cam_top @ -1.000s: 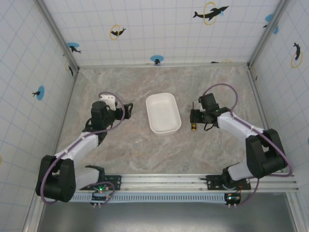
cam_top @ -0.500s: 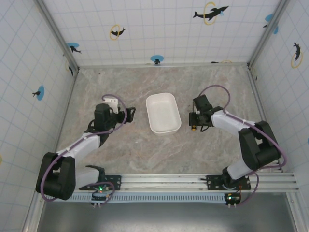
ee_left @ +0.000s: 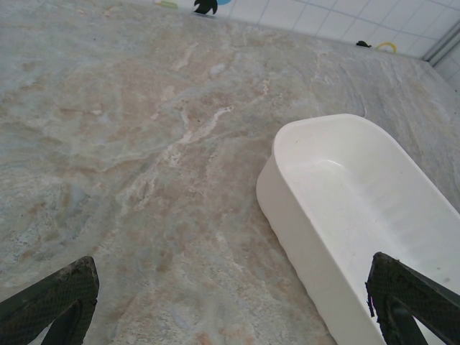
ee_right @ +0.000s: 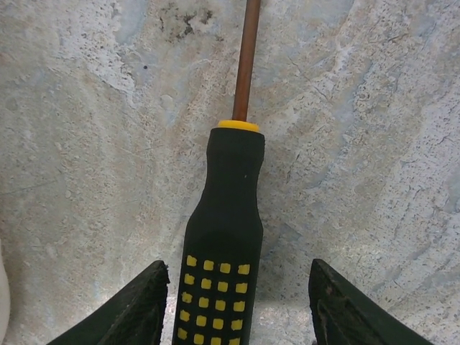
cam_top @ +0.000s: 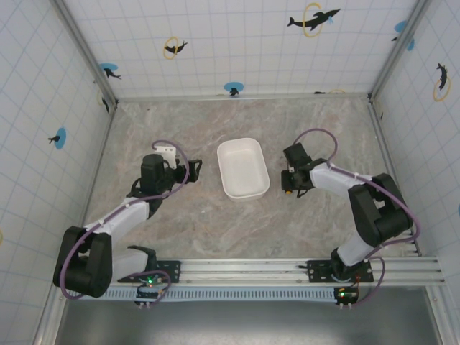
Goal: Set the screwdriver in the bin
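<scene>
The screwdriver (ee_right: 224,237) lies flat on the marble table, its black handle with yellow squares toward me and its thin shaft pointing away. My right gripper (ee_right: 237,320) is open and low over it. The handle sits between the fingertips (ee_right: 136,309), closer to the left one, with gaps on both sides. From above, the right gripper (cam_top: 292,178) covers most of the tool, and only its yellow end (cam_top: 287,192) peeks out just right of the bin (cam_top: 243,167). The white bin (ee_left: 359,208) is empty. My left gripper (ee_left: 230,320) is open beside the bin's left wall, holding nothing.
The marble table (cam_top: 215,223) is walled by tiled panels on three sides. A metal rail (cam_top: 287,269) with the arm bases runs along the near edge. The left gripper (cam_top: 192,167) hovers a short way left of the bin.
The right gripper has crept slightly left and down over the screwdriver, and its arm has folded in closer. The left arm has shifted a little. The bin has not moved.
</scene>
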